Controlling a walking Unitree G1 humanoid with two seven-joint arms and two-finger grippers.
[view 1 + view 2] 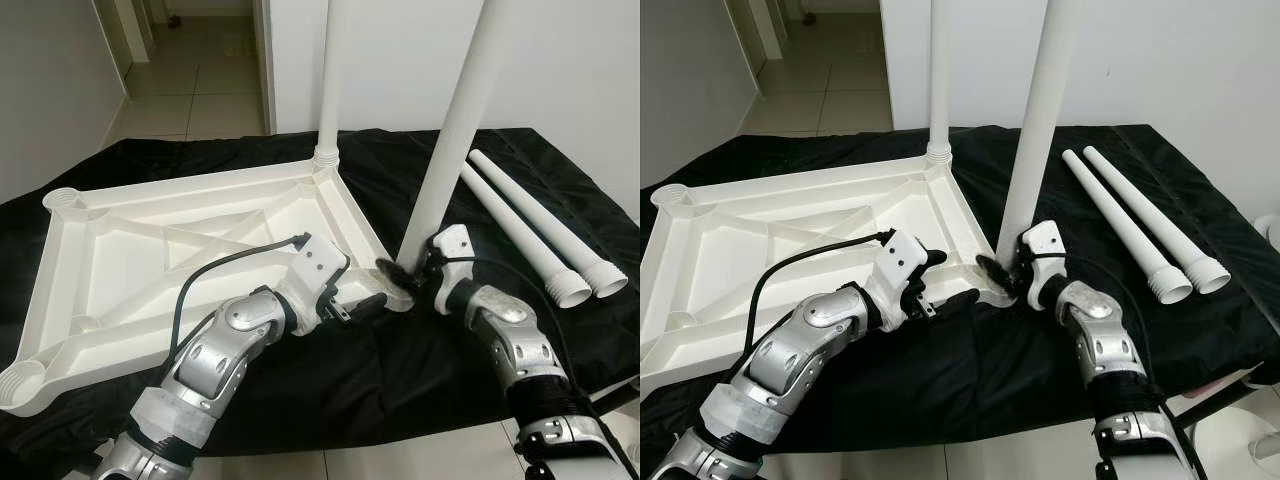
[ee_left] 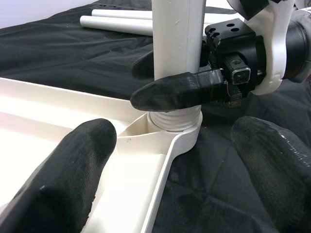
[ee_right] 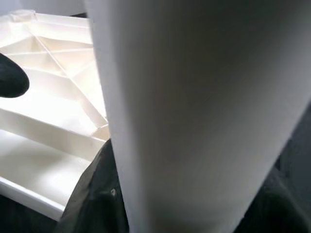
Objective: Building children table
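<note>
A white table top (image 1: 130, 270) lies upside down on a black cloth. One white leg (image 1: 327, 80) stands upright in its far corner socket. A second leg (image 1: 455, 130) stands tilted in the near right corner socket (image 2: 175, 128), and my right gripper (image 1: 400, 275) is shut on it just above the socket. One of its black fingers (image 2: 170, 92) lies across the leg. My left gripper (image 1: 365, 300) is open beside that corner, its fingers (image 2: 73, 165) spread to either side of the table top's rim. In the right wrist view the leg (image 3: 194, 97) is very close, with the table top (image 3: 48, 97) behind it.
Two loose white legs (image 1: 520, 225) lie side by side on the cloth at the right, threaded ends toward me. The cloth-covered surface (image 1: 400, 380) ends close in front of me. A white wall stands behind, and a tiled hallway (image 1: 190, 80) opens at the far left.
</note>
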